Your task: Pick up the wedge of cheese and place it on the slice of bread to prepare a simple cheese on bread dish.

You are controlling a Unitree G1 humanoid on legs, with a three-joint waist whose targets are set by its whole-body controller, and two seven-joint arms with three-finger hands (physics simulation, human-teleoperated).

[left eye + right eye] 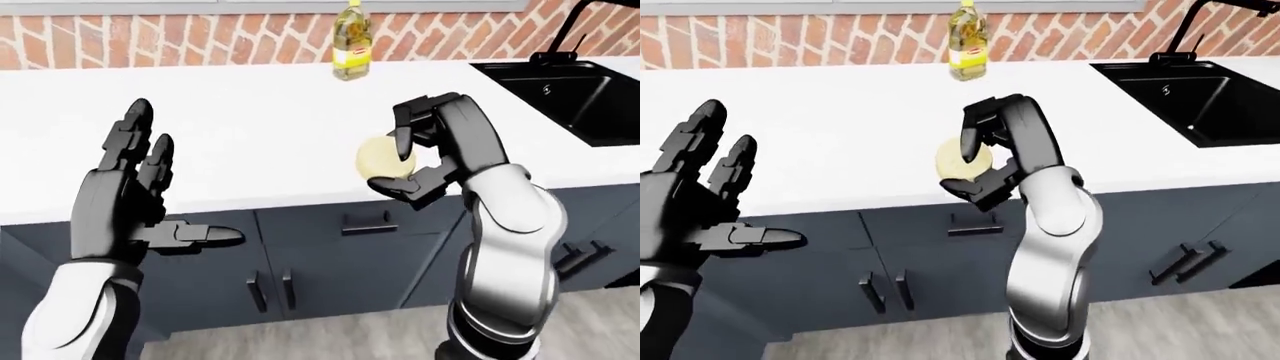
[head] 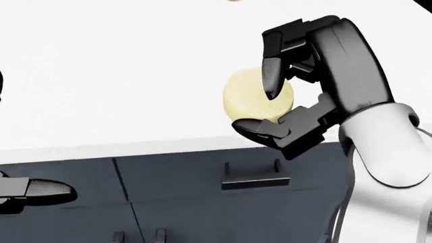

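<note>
A pale yellow, rounded piece of cheese (image 2: 251, 98) is held in the air in front of the white counter (image 1: 230, 127), off its edge. My right hand (image 2: 260, 110) is shut on it, one finger (image 2: 272, 76) over the top and the thumb (image 2: 260, 131) underneath. In the left-eye view my left hand (image 1: 180, 187) is raised at the left, off the counter's edge, open and with nothing in it. No slice of bread shows in any view.
An oil bottle (image 1: 350, 49) stands at the brick wall behind the cheese. A black sink (image 1: 570, 97) with a faucet (image 1: 565, 30) is set into the counter at the right. Dark cabinet doors with handles (image 1: 365, 221) run below the counter.
</note>
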